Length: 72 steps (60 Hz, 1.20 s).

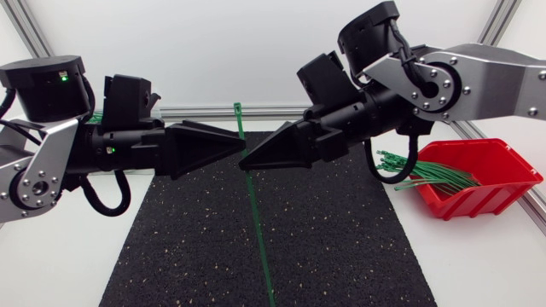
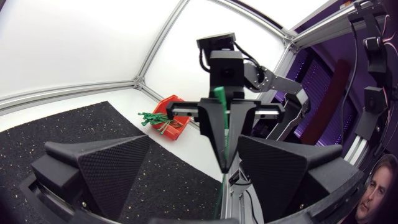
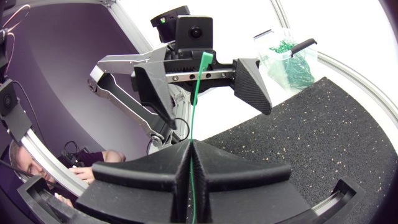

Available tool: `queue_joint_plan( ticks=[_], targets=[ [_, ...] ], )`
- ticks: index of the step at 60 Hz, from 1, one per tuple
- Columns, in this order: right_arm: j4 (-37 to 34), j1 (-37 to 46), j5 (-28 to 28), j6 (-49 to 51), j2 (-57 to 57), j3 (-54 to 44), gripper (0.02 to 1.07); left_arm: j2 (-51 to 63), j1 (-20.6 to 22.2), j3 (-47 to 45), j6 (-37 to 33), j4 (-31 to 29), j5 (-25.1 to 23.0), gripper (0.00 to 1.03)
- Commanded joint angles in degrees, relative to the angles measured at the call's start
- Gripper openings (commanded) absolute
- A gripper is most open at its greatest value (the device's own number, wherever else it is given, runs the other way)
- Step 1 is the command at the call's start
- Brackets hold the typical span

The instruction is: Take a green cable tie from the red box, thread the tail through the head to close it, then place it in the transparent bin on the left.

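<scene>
Holding: right gripper (image 1: 244, 162) pinches the tie (image 1: 256, 213) near its head, above the mat (image 1: 341, 239).
Axis: tie runs crosswise to both grippers.
Left gripper (image 1: 234, 143): wide open, facing, just beside the tie.

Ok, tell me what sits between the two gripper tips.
Only the green cable tie, pinched in the right gripper, crosses the gap to the left gripper; the head view shows it best.

The cable tie (image 1: 256, 213) runs off the head view's lower edge.
</scene>
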State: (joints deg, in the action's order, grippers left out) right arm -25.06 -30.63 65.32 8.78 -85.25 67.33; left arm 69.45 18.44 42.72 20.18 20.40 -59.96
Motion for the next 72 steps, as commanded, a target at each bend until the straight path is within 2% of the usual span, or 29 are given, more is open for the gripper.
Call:
queue_joint_plan(
  ticks=[1, 19, 34, 48, 53, 61, 66, 70, 72],
  targets=[
    [0.5, -0.2, 1.0, -2.2, -3.7, 2.0, 0.08, 1.0, -0.9, -1.2, 4.3, 2.9, -2.1, 0.99],
    [3.0, -0.5, 2.5, -2.4, -7.6, 1.8, 0.08, 2.6, -3.5, -3.2, 8.3, 6.3, -6.0, 0.99],
    [5.2, -0.2, 2.6, -2.5, -7.6, -0.5, 0.08, 3.9, -3.0, -4.6, 10.6, 8.9, -6.3, 0.98],
    [5.9, 0.3, 2.5, -2.6, -8.1, -1.0, 0.08, 6.3, -1.6, -2.6, 18.0, 14.2, -5.8, 0.96],
    [6.2, 0.5, 2.6, -2.6, -8.1, -1.0, 0.08, 6.4, -1.5, -2.6, 20.1, 15.7, -5.4, 0.92],
    [6.3, 1.0, 3.0, -2.6, -7.8, -1.2, 0.08, 6.4, -1.9, -2.5, 21.5, 16.7, -5.2, 0.91],
    [6.4, 1.5, 3.2, -2.6, -7.6, -1.5, 0.08, 6.8, -2.2, -2.4, 21.9, 17.1, -4.5, 0.83],
    [6.4, 1.9, 3.3, -2.6, -7.5, -1.6, 0.08, 7.4, -2.3, -2.1, 22.2, 17.5, -4.3, 0.82],
    [6.4, 2.2, 3.5, -2.6, -7.5, -1.6, 0.08, 7.5, -2.3, -2.1, 22.2, 17.7, -4.1, 0.79]
  ],
)
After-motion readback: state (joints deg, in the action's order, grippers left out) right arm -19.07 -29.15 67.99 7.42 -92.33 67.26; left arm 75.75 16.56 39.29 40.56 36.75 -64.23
